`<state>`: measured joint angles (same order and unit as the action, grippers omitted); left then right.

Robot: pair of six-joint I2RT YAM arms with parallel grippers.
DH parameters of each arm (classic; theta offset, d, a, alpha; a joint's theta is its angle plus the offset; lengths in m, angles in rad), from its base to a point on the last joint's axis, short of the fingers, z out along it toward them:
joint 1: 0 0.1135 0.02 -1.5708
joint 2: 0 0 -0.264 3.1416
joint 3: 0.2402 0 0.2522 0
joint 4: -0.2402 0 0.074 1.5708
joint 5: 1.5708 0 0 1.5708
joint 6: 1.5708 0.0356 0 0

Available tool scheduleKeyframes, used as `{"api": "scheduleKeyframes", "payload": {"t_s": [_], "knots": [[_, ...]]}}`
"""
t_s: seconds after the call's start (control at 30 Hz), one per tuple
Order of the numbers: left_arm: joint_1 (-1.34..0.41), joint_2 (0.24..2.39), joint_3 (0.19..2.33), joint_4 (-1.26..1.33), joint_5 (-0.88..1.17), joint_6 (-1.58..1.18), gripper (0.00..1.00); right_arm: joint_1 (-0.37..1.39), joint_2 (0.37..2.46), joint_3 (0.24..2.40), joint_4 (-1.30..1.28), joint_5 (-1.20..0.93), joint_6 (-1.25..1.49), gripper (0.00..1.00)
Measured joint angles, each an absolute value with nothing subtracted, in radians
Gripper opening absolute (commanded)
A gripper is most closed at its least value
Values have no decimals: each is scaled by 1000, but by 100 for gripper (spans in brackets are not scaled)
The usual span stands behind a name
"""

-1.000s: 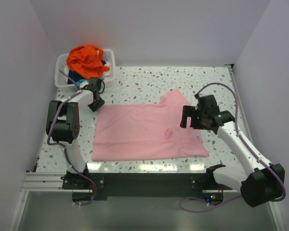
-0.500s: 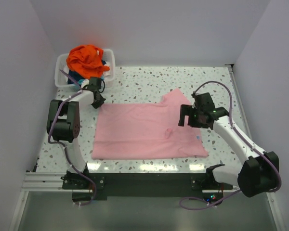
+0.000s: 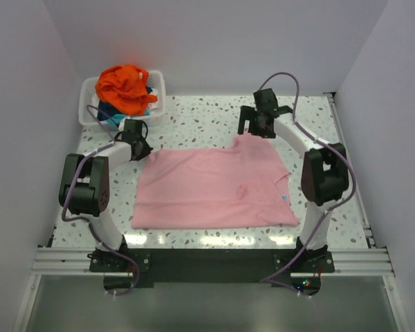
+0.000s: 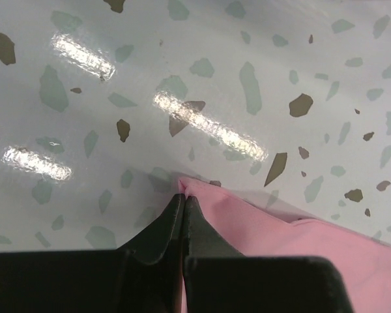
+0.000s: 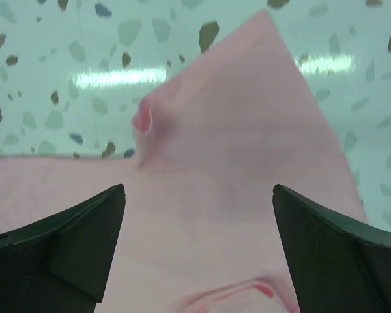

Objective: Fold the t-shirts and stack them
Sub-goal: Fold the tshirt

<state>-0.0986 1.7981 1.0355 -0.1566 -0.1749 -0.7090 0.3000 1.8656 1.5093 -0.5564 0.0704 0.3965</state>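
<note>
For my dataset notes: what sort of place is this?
Likely a robot test cell, not a home: plain white walls box in a speckled table, and the left arm and right arm are bolted at its near edge.

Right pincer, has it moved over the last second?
Yes. The right pincer swung toward the far wall and slightly left, from the right side of the pink t-shirt to above its far sleeve, jaws wide open.
</note>
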Motion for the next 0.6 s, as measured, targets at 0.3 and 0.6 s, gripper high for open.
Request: {"api": "scheduleKeyframes", "payload": {"t_s": [0.3,0.6], "knots": [[-99,1742,1016,-89,-138,-683,0,298,2310,1954,-583,221,353,97],[-99,1727,1016,-84,-134,-671,0,292,2428,2079,-606,276,336,90]]}}
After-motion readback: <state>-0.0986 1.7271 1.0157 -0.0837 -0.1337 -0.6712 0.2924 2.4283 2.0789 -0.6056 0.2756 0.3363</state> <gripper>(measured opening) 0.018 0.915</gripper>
